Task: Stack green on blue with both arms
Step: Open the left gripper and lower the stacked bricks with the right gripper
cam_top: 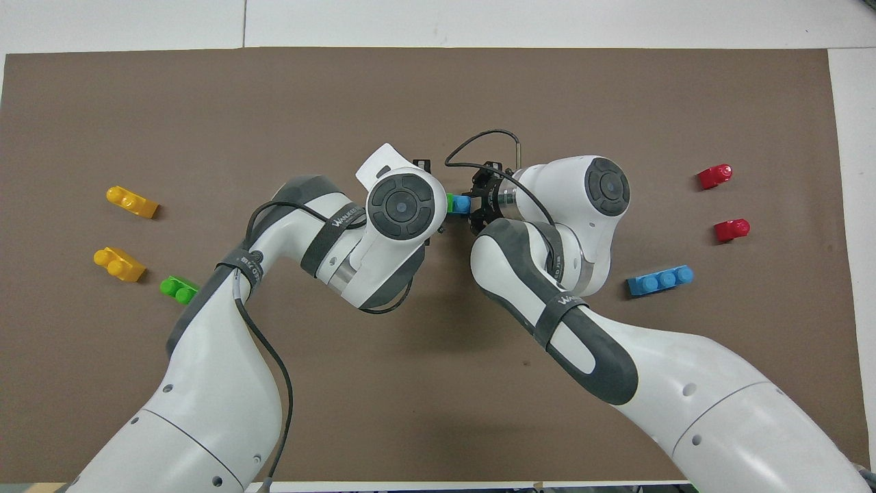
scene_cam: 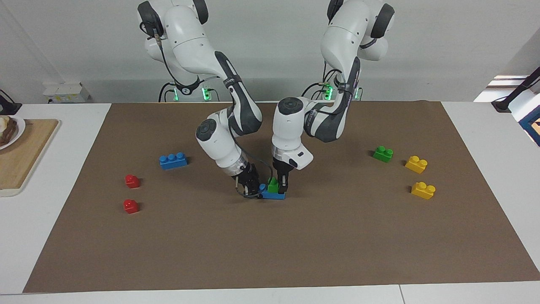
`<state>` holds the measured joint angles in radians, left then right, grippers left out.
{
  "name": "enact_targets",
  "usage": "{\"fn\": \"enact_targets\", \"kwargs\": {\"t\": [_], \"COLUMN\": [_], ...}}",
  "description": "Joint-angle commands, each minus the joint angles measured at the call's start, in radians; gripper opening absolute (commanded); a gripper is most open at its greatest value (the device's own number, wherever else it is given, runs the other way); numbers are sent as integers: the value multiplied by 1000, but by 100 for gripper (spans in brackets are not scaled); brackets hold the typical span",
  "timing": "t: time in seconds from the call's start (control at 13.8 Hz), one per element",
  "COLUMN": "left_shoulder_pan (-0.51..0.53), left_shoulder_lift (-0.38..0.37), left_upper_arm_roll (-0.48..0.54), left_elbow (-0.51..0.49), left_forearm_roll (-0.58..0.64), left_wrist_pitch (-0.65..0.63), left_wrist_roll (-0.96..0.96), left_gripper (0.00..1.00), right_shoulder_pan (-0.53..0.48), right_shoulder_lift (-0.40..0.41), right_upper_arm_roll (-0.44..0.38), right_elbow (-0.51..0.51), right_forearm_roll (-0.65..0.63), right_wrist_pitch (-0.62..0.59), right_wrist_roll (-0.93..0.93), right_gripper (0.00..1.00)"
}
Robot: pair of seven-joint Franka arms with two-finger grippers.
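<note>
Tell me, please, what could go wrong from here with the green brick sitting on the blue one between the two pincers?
1. The left pincer is shut on the green brick; if the brick is not pressed home, lifting away might pull it off the blue brick.
2. The right pincer grips one end of the blue brick; releasing unevenly could twist the stack on the brown mat.

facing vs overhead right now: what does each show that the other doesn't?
Facing only: the small green plastic two-stud brick sits on the long blue plastic brick on the brown mat, with the left end effector at the green brick and the right end effector at the blue brick's end.

Overhead only: both wrists cover the stack; only slivers of green and blue show between them.

Both: the spare blue three-stud brick, spare green brick, two yellow bricks and two red bricks, all untouched.
</note>
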<state>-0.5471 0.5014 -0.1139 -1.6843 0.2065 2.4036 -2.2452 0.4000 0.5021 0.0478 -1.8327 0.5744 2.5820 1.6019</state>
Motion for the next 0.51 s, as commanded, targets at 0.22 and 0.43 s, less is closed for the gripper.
{"fn": "enact_targets", "kwargs": {"t": [0.22, 0.43], "left_shoulder_pan": [7, 24], "left_shoulder_lift": [17, -101], "left_upper_arm_roll": [39, 34], "left_elbow": [3, -20], "left_forearm_roll": [53, 50], "left_wrist_pitch": [-23, -116], "left_wrist_roll": [-11, 7], "left_gripper": [100, 100], "right_shoulder_pan": [3, 5], "right_shoulder_lift": [12, 12], "right_upper_arm_roll": [-2, -2], "right_elbow": [-40, -40], "right_forearm_roll": [30, 30], "right_wrist_pitch": [41, 43], "right_wrist_roll": [-37, -37], "right_gripper": [96, 97]}}
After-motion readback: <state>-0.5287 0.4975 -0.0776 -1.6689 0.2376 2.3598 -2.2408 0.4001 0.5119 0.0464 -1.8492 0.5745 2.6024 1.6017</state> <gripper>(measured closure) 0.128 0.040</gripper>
